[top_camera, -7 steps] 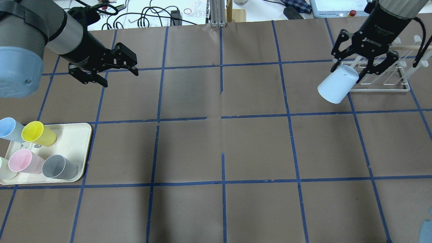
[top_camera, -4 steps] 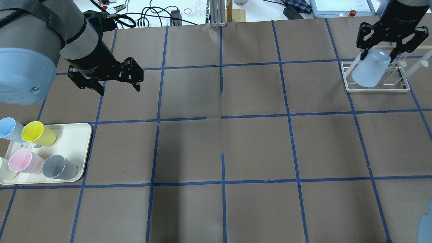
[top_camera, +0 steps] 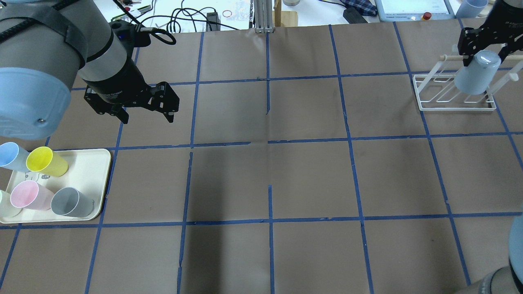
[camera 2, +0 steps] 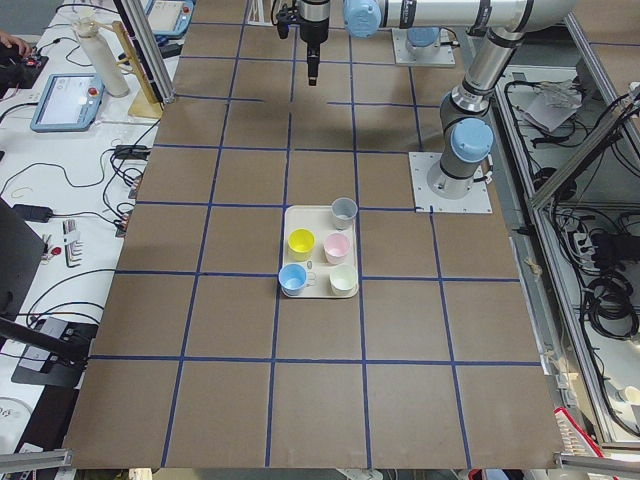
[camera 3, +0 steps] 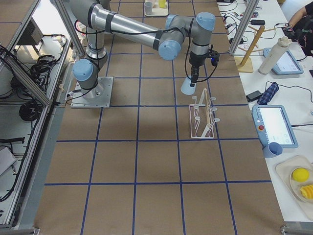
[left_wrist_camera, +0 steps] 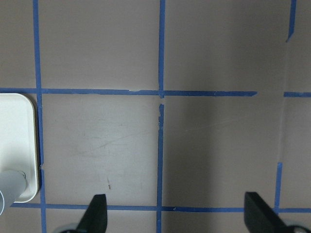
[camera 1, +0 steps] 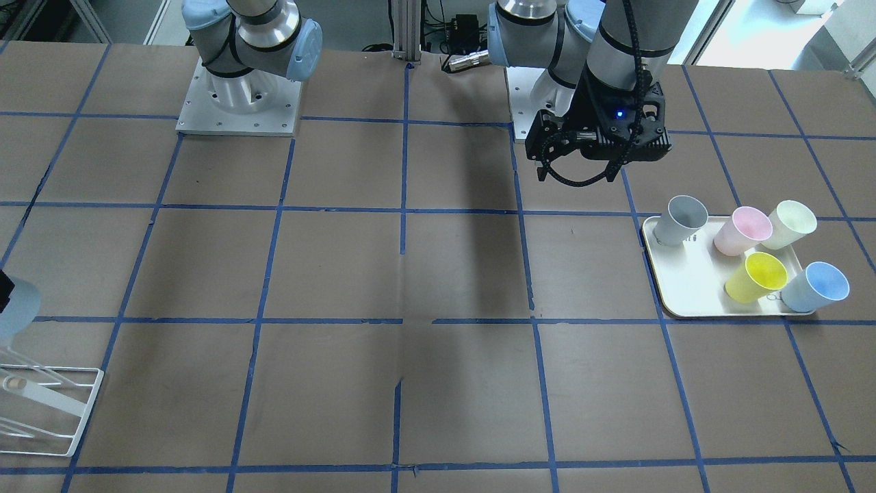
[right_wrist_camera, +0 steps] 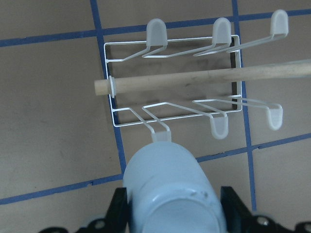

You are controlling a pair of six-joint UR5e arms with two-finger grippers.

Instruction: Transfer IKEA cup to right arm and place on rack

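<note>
My right gripper point(top_camera: 485, 52) is shut on the pale-blue IKEA cup point(top_camera: 477, 73). It holds the cup upside down and tilted over the right part of the white wire rack point(top_camera: 453, 107). In the right wrist view the cup point(right_wrist_camera: 170, 189) hangs before the rack point(right_wrist_camera: 112, 104), its mouth by a near prong; I cannot tell whether they touch. The cup also shows in the exterior right view point(camera 3: 188, 87). My left gripper point(top_camera: 146, 116) is open and empty, above the table beyond the tray. Its fingertips point(left_wrist_camera: 97, 213) stand wide apart.
A cream tray point(top_camera: 92, 165) at the near left holds a second pale-blue cup point(top_camera: 9, 155) and yellow point(top_camera: 45, 162), pink point(top_camera: 28, 195) and grey point(top_camera: 71, 202) cups. A wooden rod point(right_wrist_camera: 204, 80) runs along the rack's top. Cables and devices lie beyond the table's far edge.
My right gripper has carried the cup from the rack's left side to over its right part and turned it mouth-down. My left gripper has moved a little nearer and rightward, still open.
</note>
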